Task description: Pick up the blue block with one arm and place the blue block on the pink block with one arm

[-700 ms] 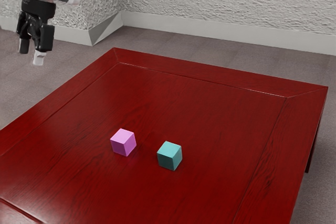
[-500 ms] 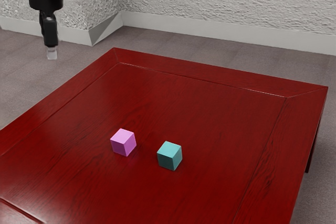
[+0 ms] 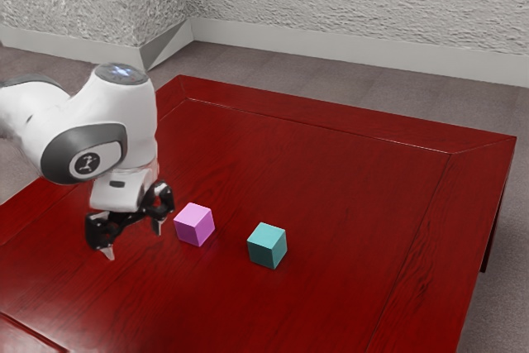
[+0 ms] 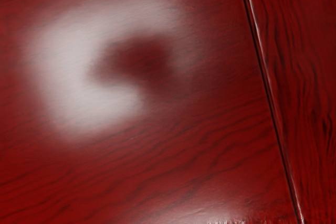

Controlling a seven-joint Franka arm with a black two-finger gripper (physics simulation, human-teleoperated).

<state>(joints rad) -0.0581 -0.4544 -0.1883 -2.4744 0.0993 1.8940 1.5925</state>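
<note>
So, progress check: basically nothing on the task list is ticked off yet. The blue block [image 3: 267,245] (more of a teal, honestly) is sitting flat on the counter [image 3: 331,163], not picked up. It's near the pink block [image 3: 194,224], on the exterior view's right of it, with a clear gap between the two. The pink one has nothing on top of it. So the whole grab, lift, carry over and stack is left to do.

Now your hand [image 3: 131,234]. It's down low over the counter, just beside the pink block on the exterior view's left side, which puts the pink block between it and the block you actually want. The fingers look spread fairly wide with nothing between them, so it's holding nothing. The nearer finger sits very close to the pink block, but I can't tell if it's touching. Same for the lower fingertip and the counter.

The wrist view has wood grain, a pale blurry glare and the counter's border seam [image 4: 262,77].
</note>
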